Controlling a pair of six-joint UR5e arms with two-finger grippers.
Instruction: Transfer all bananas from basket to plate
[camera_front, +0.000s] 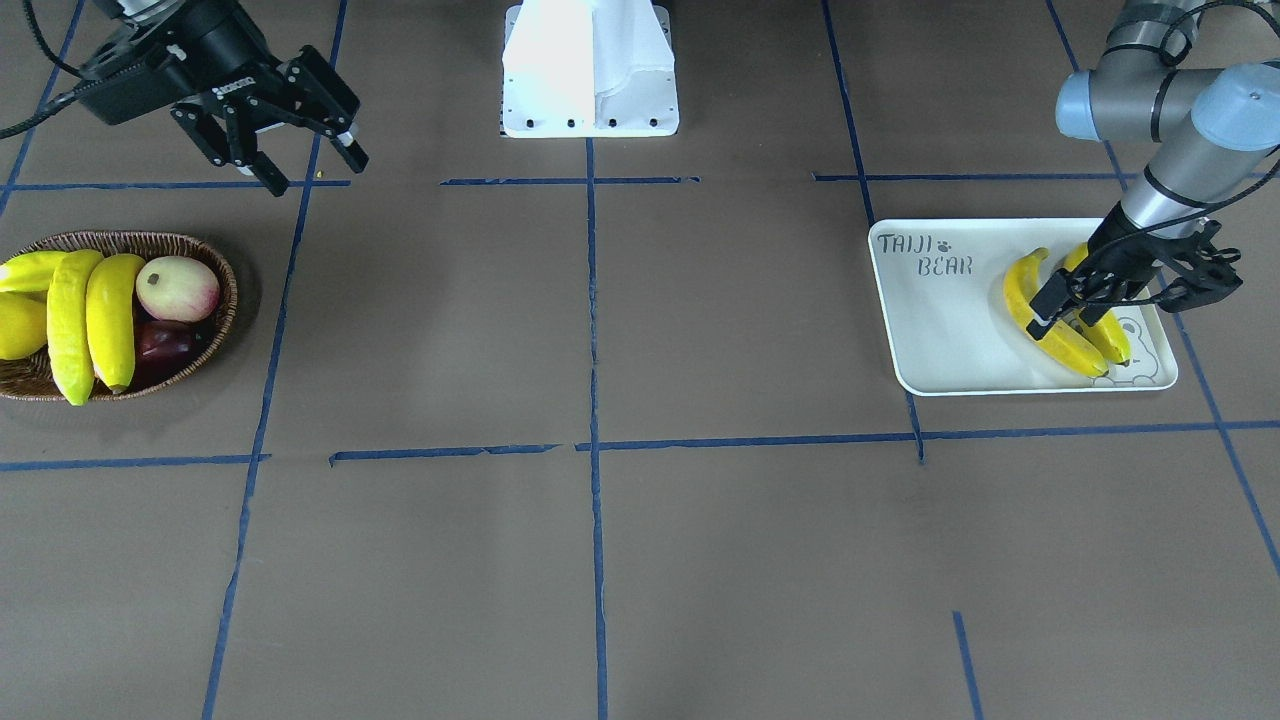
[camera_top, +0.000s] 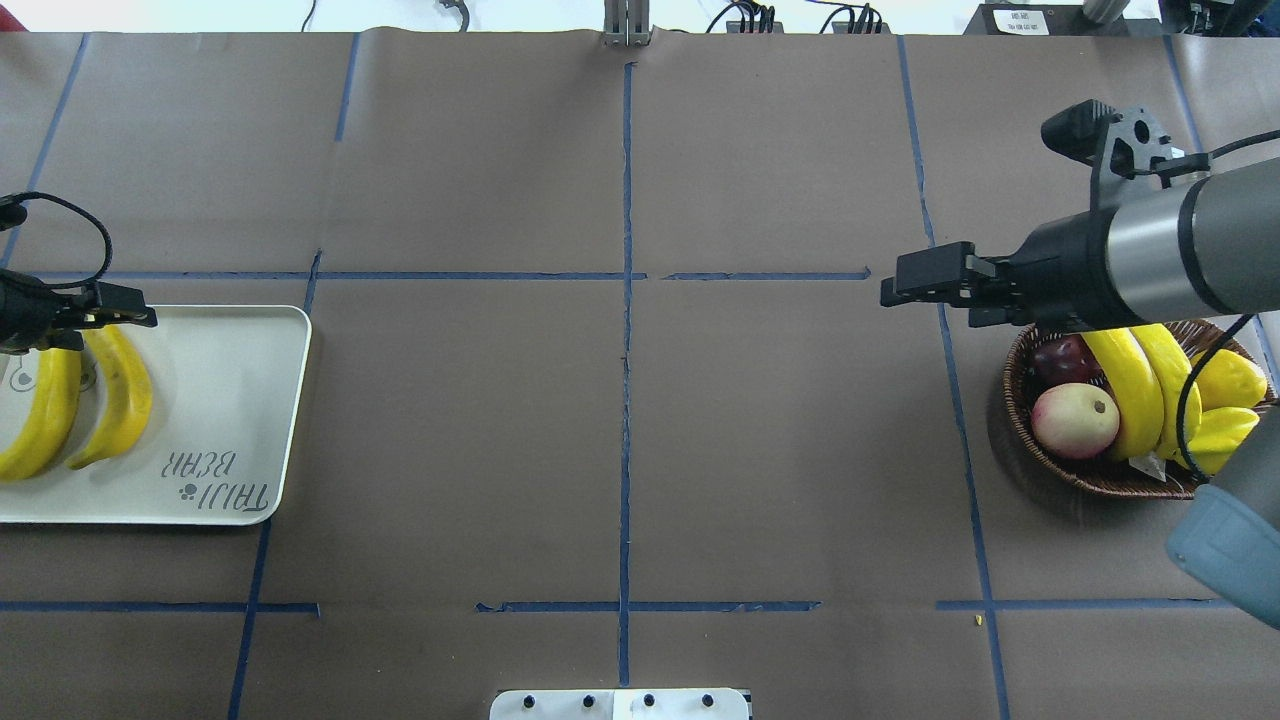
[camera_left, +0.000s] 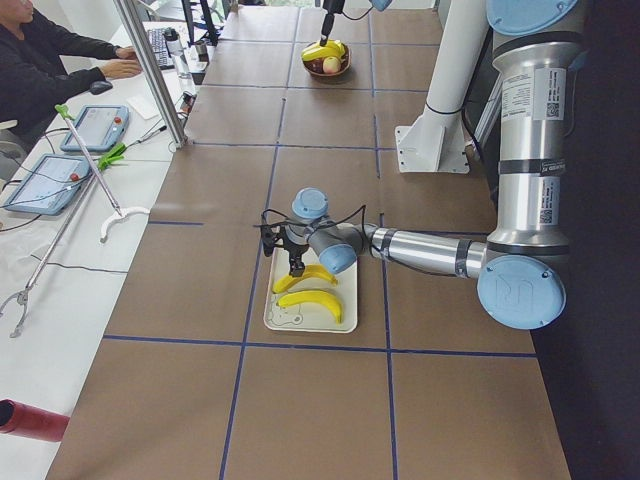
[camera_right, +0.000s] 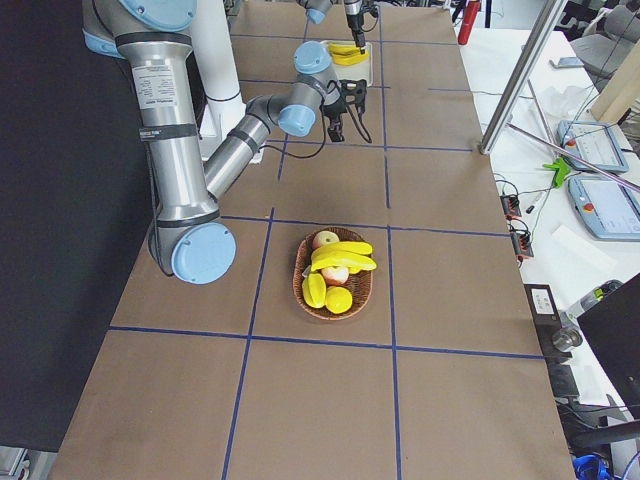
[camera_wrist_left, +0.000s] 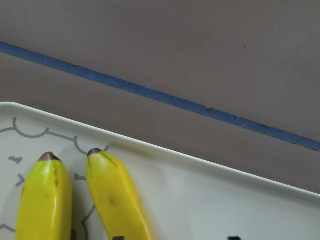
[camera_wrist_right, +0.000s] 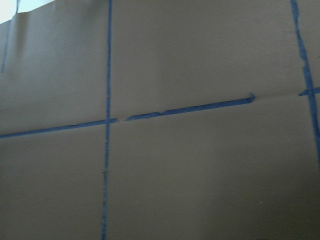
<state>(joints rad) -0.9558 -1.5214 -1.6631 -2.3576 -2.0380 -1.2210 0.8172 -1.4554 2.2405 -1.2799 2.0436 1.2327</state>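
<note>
Task approx. half done, as I judge it. Two long curved yellow bananas (camera_front: 1060, 345) lie side by side on the white rectangular plate w/ grey "TAIJI BEAR" lettering (camera_front: 940, 330), both at its bear-drawing end. The shallow oval brown wicker basket (camera_front: 120, 238) sits well apart, at the other end of the brown paper-covered surface (camera_front: 700, 330). In it at least two more long yellow basket bananas (camera_front: 113, 315) lie across the top. A third yellow piece behind them is prob. a banana too, can't be sure. So min. two transfers left, maybe three. A pink-cream apple (camera_front: 177, 288), a plump yellow lemon-like fruit (camera_front: 18, 325) and a dark red fruit (camera_front: 165, 340) share the basket and aren't part of the job.

The left gripper (camera_front: 1072, 312) hangs low over the bananas on the plate. Its wrist view shows the jaws spread wide, one tip over a banana, nothing clamped btwn them. The right gripper (camera_front: 310, 165) is raised off the surface, apart from the basket on its plate-ward side, jaws wide open and empty. Its wrist view shows only paper and blue tape lines (camera_front: 592, 300).

Edges/room: the tips of the bananas on the plate come close to the rim on the operators' side. The lettering half of the plate is bare, so there's room for the rest. One basket banana's tip overhangs the wicker rim. Nothing stands btwn basket and plate. The white robot base mount (camera_front: 590, 70) sits back, out of that lane.
</note>
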